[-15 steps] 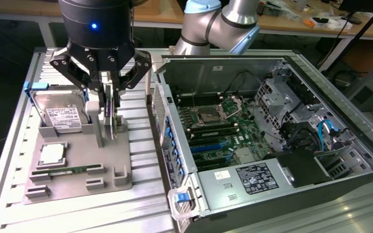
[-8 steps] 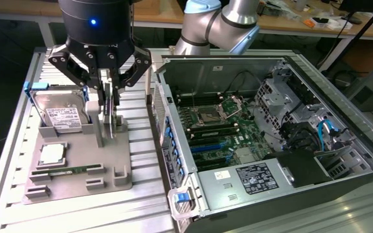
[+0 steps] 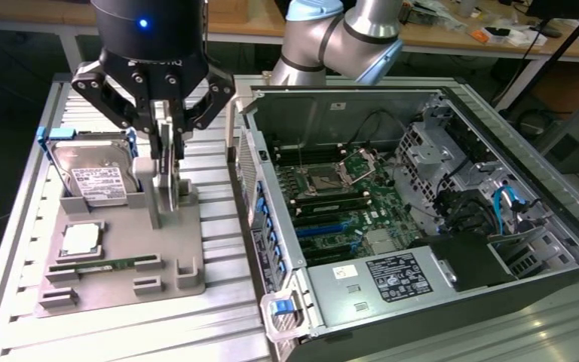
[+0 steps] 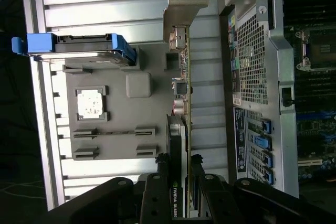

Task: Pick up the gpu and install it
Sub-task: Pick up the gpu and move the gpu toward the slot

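The gpu [image 3: 168, 177] is a thin dark card with a silvery metal bracket. It stands on edge over the grey parts holder [image 3: 184, 253] at the exterior view's left. My gripper [image 3: 166, 154] comes down from above, its fingers pressed on both faces of the card. In the wrist view the gpu [image 4: 182, 93] runs edge-on from its bracket to my gripper [image 4: 179, 179], which is shut on it. I cannot tell whether the card's lower edge still sits in the holder's slot.
The holder [image 4: 121, 129] also carries a silver hard drive in a blue frame [image 3: 93, 173], a square chip [image 3: 81, 240] and a narrow memory stick [image 3: 103, 265]. The open computer case [image 3: 531, 226] lies at the exterior view's right, its motherboard [image 3: 335, 200] exposed.
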`<state>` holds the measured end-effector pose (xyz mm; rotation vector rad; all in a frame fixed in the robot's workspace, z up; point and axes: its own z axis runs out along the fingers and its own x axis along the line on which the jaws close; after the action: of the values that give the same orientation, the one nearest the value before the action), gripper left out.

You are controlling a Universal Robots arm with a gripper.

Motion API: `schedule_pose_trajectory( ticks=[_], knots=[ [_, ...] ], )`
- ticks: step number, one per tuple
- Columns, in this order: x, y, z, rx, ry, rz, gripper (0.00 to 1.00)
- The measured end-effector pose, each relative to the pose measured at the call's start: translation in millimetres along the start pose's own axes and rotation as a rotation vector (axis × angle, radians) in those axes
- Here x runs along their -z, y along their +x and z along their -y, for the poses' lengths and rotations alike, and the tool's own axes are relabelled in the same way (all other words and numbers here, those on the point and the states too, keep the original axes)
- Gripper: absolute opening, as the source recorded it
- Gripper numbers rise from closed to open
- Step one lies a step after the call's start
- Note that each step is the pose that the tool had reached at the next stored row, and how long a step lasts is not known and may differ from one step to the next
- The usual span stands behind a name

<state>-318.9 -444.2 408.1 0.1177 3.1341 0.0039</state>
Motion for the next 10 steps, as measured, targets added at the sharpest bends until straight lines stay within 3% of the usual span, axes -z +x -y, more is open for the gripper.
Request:
schedule_pose_trajectory(
  ticks=[10],
  knots=[
    [7.1,-0.1,0.0,0.0,0.0005,-0.0072,0.27]
  ],
)
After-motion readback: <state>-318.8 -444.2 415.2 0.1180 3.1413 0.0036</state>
